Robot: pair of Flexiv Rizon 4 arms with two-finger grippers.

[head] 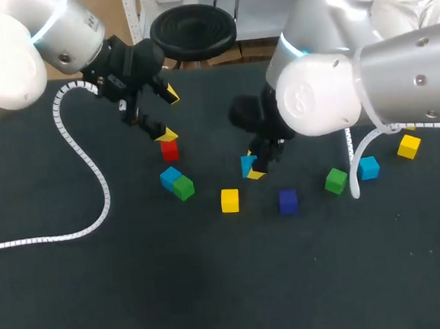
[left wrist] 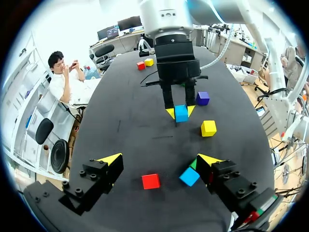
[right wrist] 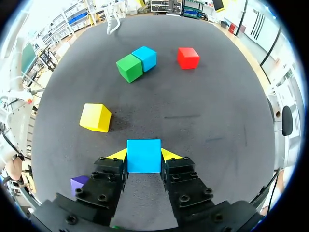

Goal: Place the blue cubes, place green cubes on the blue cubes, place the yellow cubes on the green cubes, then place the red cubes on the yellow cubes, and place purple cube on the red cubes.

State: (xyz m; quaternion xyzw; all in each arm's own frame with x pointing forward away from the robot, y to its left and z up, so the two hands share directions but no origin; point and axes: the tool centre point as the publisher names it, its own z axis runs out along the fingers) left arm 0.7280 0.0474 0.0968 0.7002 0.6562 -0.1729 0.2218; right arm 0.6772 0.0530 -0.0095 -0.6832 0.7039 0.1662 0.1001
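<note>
**Left gripper spread, right gripper pinching a blue cube**

My left gripper (head: pixel 169 114) hangs spread above the red cube (head: pixel 170 149). If it comes down now, I think one finger may knock the other blue cube (head: pixel 170 176), which touches a green cube (head: pixel 183 188) near the red one. Further right, near the yellow cube (head: pixel 230 200), my right gripper (head: pixel 252 168) pinches a blue cube (head: pixel 247 164) low over the table's middle. An uneven release may turn it and give a poor base.
</note>
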